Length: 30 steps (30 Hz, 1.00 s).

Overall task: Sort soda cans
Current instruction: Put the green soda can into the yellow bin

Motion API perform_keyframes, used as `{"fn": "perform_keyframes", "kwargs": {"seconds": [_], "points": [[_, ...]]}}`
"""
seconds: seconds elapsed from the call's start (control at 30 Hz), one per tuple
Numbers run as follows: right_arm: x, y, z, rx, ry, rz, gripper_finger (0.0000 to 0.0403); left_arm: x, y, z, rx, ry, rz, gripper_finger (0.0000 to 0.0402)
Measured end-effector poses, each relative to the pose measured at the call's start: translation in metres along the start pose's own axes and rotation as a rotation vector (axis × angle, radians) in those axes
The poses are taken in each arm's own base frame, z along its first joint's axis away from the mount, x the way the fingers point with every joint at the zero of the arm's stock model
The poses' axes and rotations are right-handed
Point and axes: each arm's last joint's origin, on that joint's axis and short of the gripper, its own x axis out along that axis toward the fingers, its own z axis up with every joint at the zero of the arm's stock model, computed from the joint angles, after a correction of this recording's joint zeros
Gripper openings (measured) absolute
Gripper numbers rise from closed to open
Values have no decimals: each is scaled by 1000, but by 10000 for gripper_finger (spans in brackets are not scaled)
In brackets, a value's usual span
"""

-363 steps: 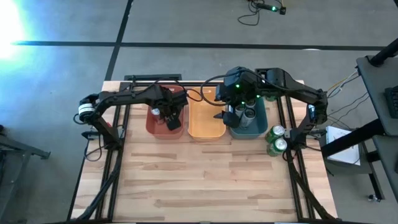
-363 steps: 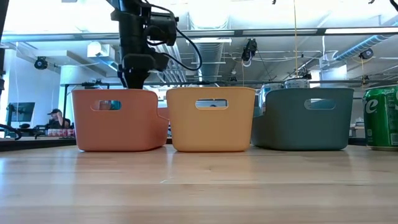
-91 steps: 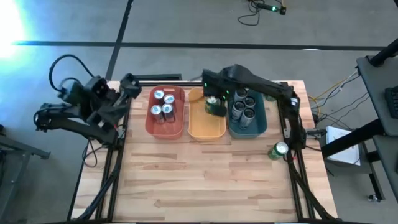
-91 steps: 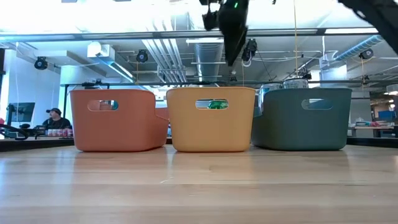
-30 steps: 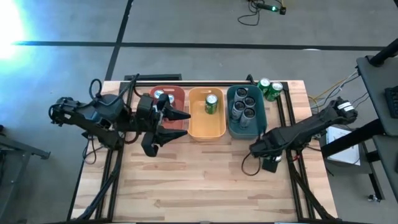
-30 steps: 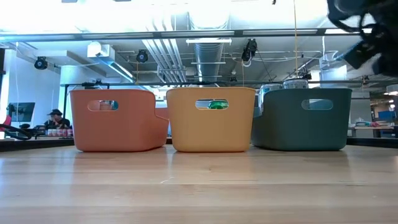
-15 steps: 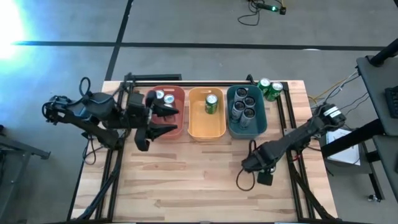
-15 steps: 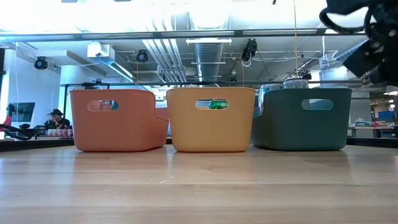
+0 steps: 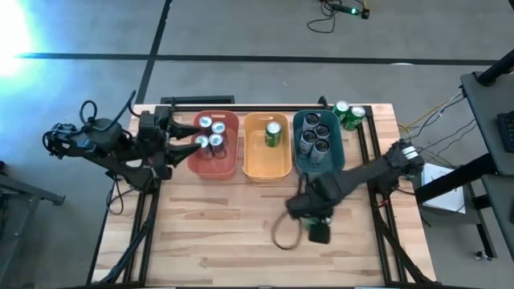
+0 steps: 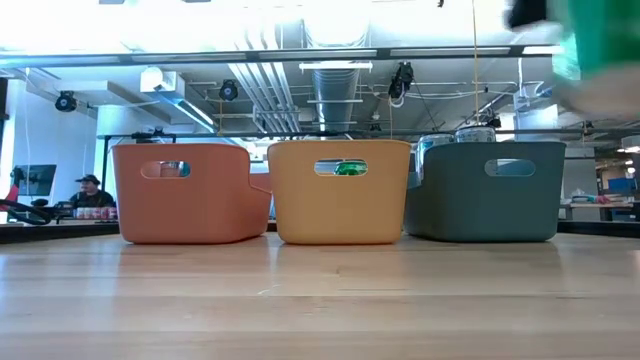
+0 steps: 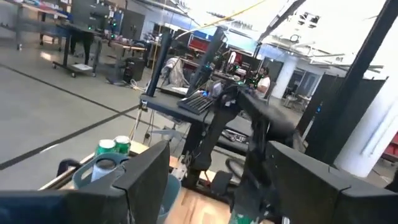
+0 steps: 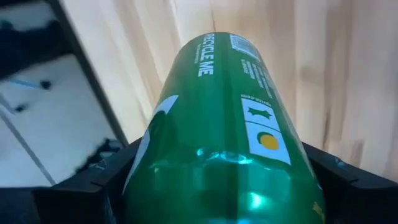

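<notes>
Pale wooden table (image 9: 241,241) under both arms, grey floor all round, open workshop with ceiling pipes behind in the low view. 3 plastic bins in a row at the far side: red bin (image 9: 214,167), orange bin (image 9: 267,168) in the middle, teal bin (image 9: 319,168).

Taking the orange bin as landmark:
- Inside it, 1 green can (image 9: 273,133) standing upright, silver top up; a strip of green also visible through the handle slot (image 10: 349,169) in the low view.
- Just left of it, red bin holding 4 blue-and-silver cans (image 9: 210,134), clustered toward the far end.
- Just right of it, teal bin holding 4 dark grey cans (image 9: 314,135), packed close.
- Beyond the teal bin, at the far right corner of the table, 2 more green cans (image 9: 348,114), side by side, outside any bin.
- Nearer than the orange bin and slightly right, over bare wood: right gripper (image 9: 315,223), fingers clamped on either side of a green can in grip (image 12: 221,134), printed "RECYCLE ME", lying across the wrist view; a green blur at the upper right of the low view.
- Left of the red bin, over the table's left part: left gripper (image 9: 186,140), fingers spread apart with nothing between, pointing toward the red bin.
</notes>
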Motion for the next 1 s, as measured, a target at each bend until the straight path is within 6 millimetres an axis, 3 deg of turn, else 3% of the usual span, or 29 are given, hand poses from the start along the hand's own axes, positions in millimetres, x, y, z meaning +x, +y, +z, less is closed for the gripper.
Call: {"fn": "perform_keyframes", "kwargs": {"seconds": [0.17,0.37,0.6,0.8,1.0], "points": [[-46,-3,53,-28,-165,44,299,-12,11,-17,-10,45,-41,252],[-80,-18,100,-79,-342,81,300,-18,21,-43,54,248,-25,252],[-96,-80,115,106,-441,-31,300,-23,30,-61,91,429,57,252],[-116,-104,115,135,-518,-56,302,-21,31,-65,149,446,88,252],[-97,-143,135,131,-433,-141,302,-15,31,-66,195,414,174,252]]}}
